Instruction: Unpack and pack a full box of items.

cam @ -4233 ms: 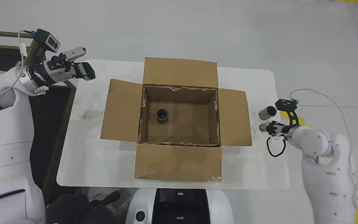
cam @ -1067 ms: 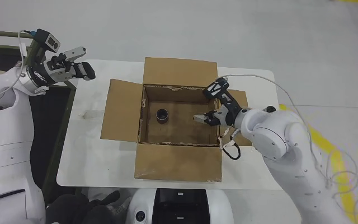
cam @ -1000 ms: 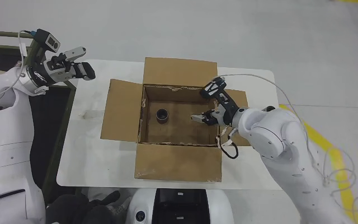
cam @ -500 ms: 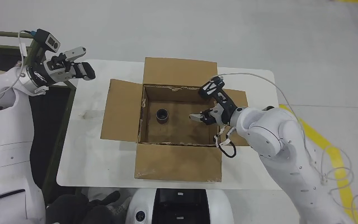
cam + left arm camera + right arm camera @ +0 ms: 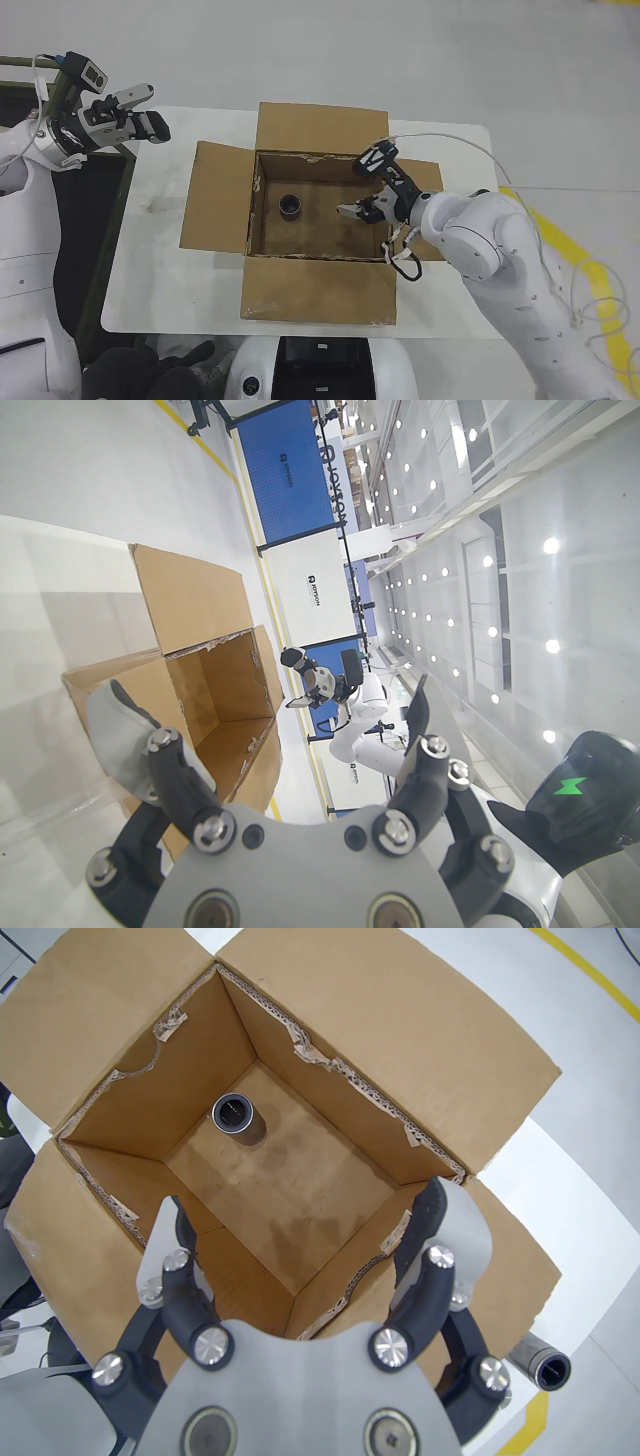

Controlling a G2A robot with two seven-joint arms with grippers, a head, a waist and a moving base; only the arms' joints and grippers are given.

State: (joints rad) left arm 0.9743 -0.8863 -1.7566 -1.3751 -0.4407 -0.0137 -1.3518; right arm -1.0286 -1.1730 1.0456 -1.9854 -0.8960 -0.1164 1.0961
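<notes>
An open cardboard box (image 5: pixel 320 130) stands mid-table with its four flaps spread. One dark metal cylinder (image 5: pixel 291 206) stands upright on the box floor, toward its left side; the right wrist view looks into its hollow top (image 5: pixel 234 1115). My right gripper (image 5: pixel 355 210) hangs open and empty above the box's right half, apart from the cylinder (image 5: pixel 302 1208). A second cylinder (image 5: pixel 542 1363) stands on the table outside the box's right flap. My left gripper (image 5: pixel 155 112) is open and empty above the table's far left corner (image 5: pixel 265 710), facing the box (image 5: pixel 200 650).
The white table (image 5: pixel 150 280) has bare room left of and in front of the box. A dark green frame (image 5: pixel 105 250) runs along the table's left edge. Torn tape fringes the box rim (image 5: pixel 310 1053).
My right arm has swung from the table's right side, by the loose cylinder, to over the box, and in the last second crept a little further left. The left arm has not moved.
</notes>
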